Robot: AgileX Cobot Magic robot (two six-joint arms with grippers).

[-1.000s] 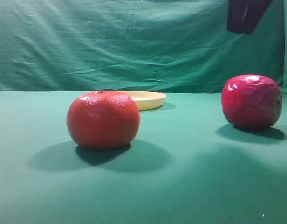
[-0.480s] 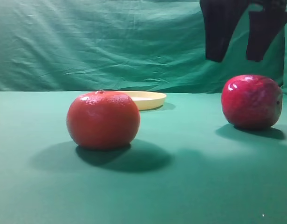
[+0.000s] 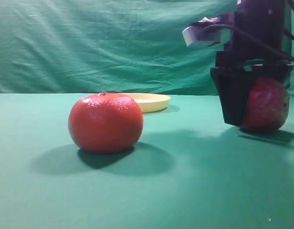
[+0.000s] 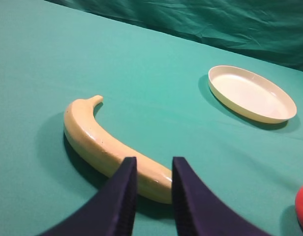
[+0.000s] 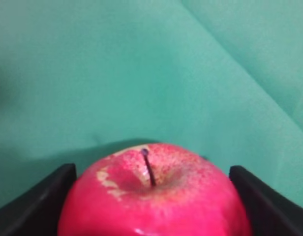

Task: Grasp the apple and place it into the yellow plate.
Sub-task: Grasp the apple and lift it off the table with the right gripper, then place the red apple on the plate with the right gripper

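The apple (image 5: 154,194) sits between the right gripper's (image 5: 154,196) spread fingers (image 5: 38,196), on the table.

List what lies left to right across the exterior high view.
Red fruit → yellow plate → right gripper, its fingers down around the apple.

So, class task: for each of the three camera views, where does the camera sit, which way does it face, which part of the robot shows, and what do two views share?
Exterior high: low at table level, facing the green backdrop; shows the right gripper around the apple, the red fruit, the yellow plate.
Left wrist: on the left arm, looking forward and down past the left gripper at a banana and the plate.
Right wrist: looking down on the apple between its fingers.
Shared: apple in exterior and right wrist; plate in exterior and left wrist.
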